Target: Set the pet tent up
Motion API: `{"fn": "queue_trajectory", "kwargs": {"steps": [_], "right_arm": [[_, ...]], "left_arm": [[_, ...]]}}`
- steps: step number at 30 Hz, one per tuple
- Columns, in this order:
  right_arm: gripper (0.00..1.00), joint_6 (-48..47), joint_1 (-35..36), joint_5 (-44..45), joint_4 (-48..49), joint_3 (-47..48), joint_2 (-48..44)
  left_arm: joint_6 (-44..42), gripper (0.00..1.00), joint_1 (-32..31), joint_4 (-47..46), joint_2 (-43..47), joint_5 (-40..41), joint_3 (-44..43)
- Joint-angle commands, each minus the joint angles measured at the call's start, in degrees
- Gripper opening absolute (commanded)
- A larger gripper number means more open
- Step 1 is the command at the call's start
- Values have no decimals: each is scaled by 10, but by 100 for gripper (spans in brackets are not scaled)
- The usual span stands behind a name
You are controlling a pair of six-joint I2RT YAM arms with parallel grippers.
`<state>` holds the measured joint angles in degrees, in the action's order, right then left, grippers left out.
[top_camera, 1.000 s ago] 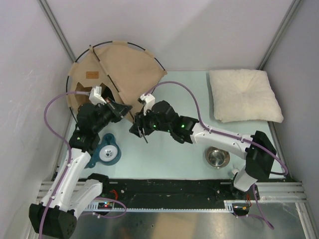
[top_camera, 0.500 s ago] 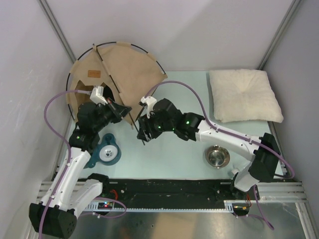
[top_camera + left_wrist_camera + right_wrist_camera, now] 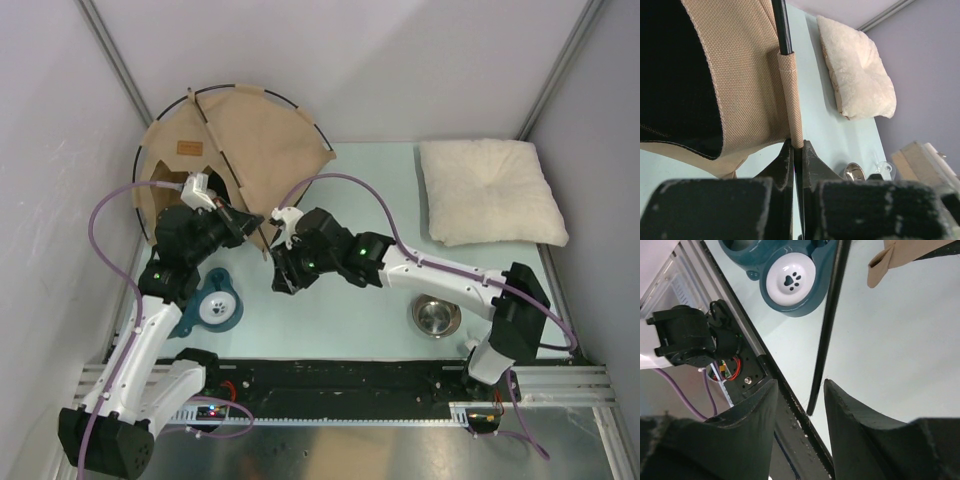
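Two hands: both work at the near corner of the pet tent, close beside each other.
Left hand: clenched on the thin black pole, pinching it just below the tan fabric sleeve that the pole runs through.
Right hand: released, with its fingers spread. The pole's free end shows in the gap and touches neither finger.
Pet tent: fans out beyond the left hand's fingertips, with tan cloth up front and black lining to that hand's left.
Label patch: small and brown, on the tan panel beyond the left hand.
Feeding dish: teal with a white paw-print bowl, on the bench beside the left arm.
Pillow: cream, lying flat on the bench, well to the right of both hands.
Steel bowl: on the bench, right of the right hand.
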<state>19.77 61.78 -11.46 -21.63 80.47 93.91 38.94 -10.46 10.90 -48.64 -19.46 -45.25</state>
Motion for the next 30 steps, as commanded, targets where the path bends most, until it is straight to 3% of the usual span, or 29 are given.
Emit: {"fn": "queue_trajectory", "kwargs": {"steps": [1,11,20,22,23,29,30], "right_arm": [[47,12,1,18,29,13,23],[34,23,-6,47,72,14,21],[34,31,-11,37,78,9,15],[13,33,-11,34,82,8,14],[6,34,-12,32,84,8,14],[0,43,-14,21,97,7,10],[0,45,-14,20,100,5,8]], "left_arm": [[-15,0,3,-23,6,-4,-23],[-17,0,3,-21,8,-8,-18],[-17,0,4,-20,5,-10,-16],[-18,0,3,-20,6,-10,-14],[-18,0,3,-20,7,-11,-13],[-25,0,4,-19,8,-9,-3],[-26,5,4,-17,8,-8,-1]]}}
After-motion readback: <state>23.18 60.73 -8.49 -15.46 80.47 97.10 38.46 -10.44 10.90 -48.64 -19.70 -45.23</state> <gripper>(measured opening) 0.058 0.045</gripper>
